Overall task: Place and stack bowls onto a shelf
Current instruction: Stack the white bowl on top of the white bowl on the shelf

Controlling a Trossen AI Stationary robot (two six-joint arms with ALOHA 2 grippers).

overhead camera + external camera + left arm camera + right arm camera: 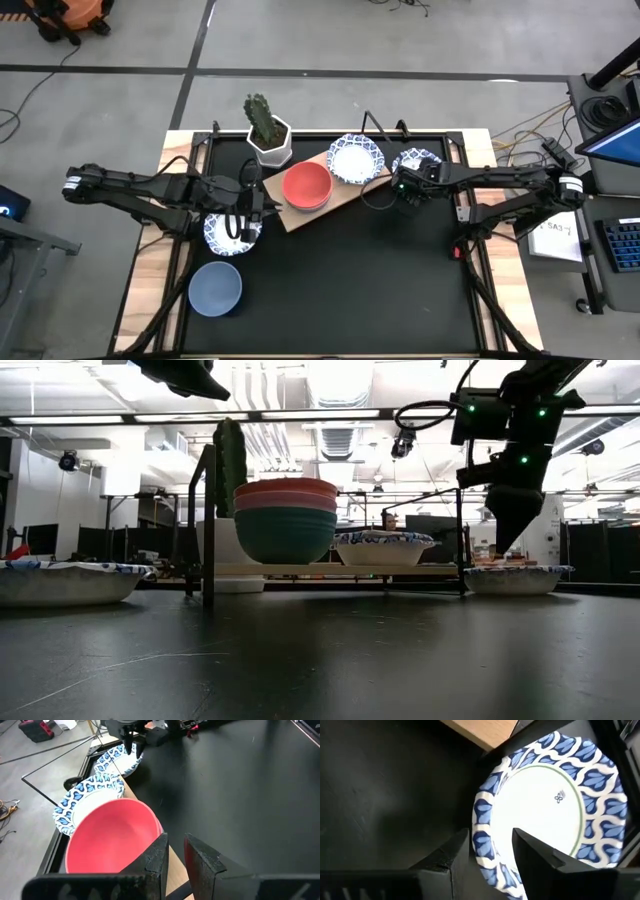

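Observation:
A stack of plain bowls, red on top (307, 186) (286, 510), sits on the light-brown shelf (290, 215) beside a blue-patterned white bowl (355, 158). Another patterned bowl (418, 160) (545, 805) rests on the table past the shelf's right end. My right gripper (400, 187) (490, 840) hangs open just above that bowl's rim, pointing down, one finger on each side of the rim. My left gripper (262, 205) (176, 851) hovers raised and empty by the shelf's left end, its fingers a narrow gap apart. Below the left arm lies a third patterned bowl (225, 238). A blue bowl (215, 288) sits nearer the front.
A white hexagonal cactus pot (268, 135) stands at the table's far edge behind the shelf. A black metal frame (200, 150) runs along the table's sides. Bare black tabletop (360, 280) fills the middle and near half.

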